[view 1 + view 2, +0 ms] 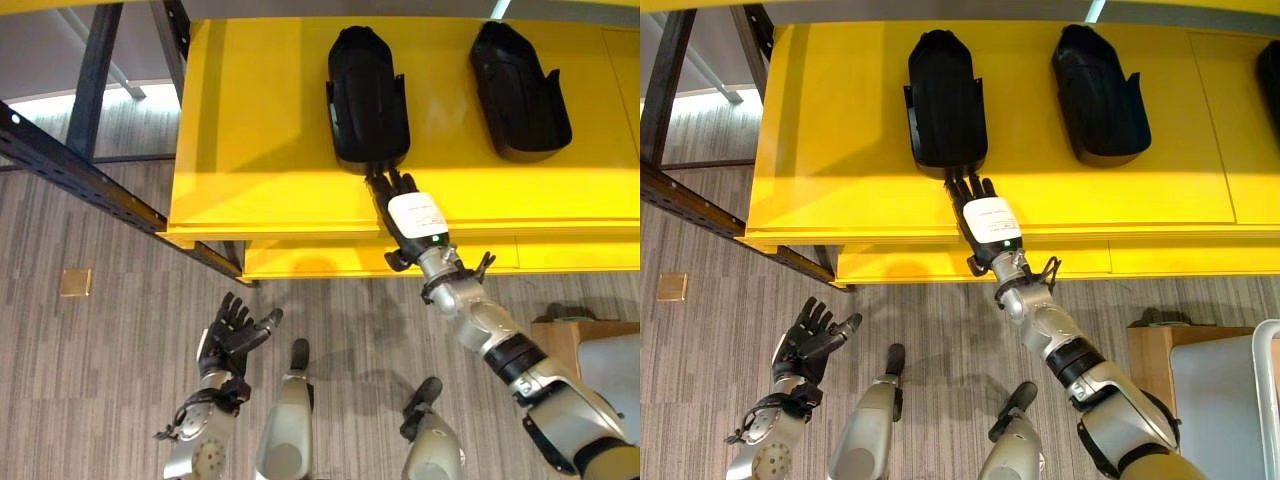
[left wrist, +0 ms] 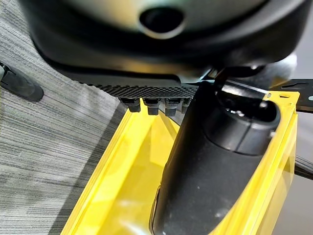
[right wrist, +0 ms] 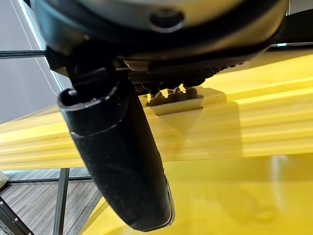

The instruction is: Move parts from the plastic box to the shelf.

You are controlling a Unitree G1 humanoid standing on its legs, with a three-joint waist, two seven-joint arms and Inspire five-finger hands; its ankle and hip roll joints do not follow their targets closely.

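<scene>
Two hands in frame: left hand (image 1: 232, 335) lower left over the floor (image 1: 100, 380), fingers spread, holding nothing. Right hand (image 1: 405, 215) at centre reaches onto the yellow shelf (image 1: 260, 160), straight fingers touching the near end of a black part (image 1: 367, 95). Second black part (image 1: 518, 90) upper right.

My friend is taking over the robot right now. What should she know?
Right hand: stretched over the yellow shelf, fingers straight, tips against the near end of a black part lying there.
Left hand: open, idle, low over the floor.
Second black part lies further right on the same shelf.
Done: at least three parts on the shelf.
Left: draw the right hand back and fetch more from the plastic box.
</scene>
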